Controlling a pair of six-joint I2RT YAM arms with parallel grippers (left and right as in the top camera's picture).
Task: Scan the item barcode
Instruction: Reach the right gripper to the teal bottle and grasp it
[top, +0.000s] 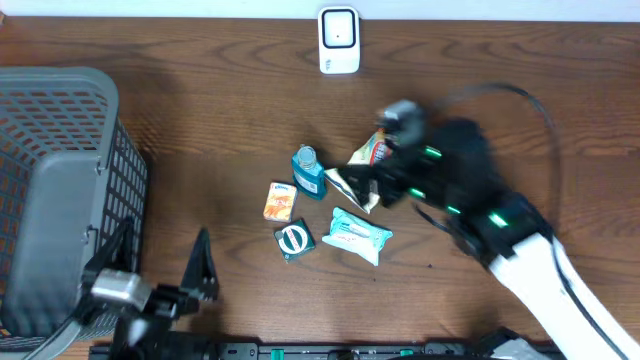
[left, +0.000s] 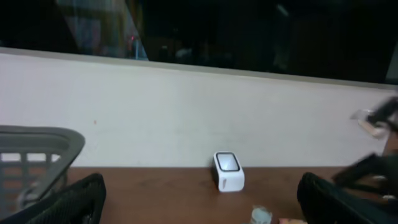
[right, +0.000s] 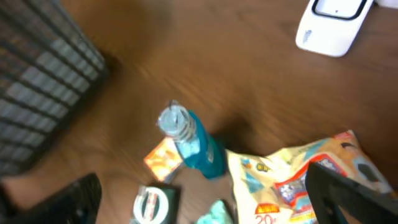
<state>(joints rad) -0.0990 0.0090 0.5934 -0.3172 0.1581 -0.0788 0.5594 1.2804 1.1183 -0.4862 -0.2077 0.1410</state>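
The white barcode scanner (top: 339, 40) stands at the table's far edge, also seen in the left wrist view (left: 228, 171) and the right wrist view (right: 333, 22). Items lie mid-table: a blue bottle (top: 308, 172) (right: 193, 140), a yellow snack bag (top: 362, 170) (right: 292, 180), an orange packet (top: 280, 201), a green tin (top: 294, 239) and a teal wipes pack (top: 360, 234). My right gripper (top: 378, 185) (right: 205, 205) hovers open over them, blurred, one finger (right: 348, 196) above the snack bag. My left gripper (top: 160, 255) (left: 202, 208) stands open near the front left, holding nothing.
A grey mesh basket (top: 60, 190) fills the left side of the table, close to the left arm; its rim shows in the left wrist view (left: 37, 146). A white wall runs behind the table.
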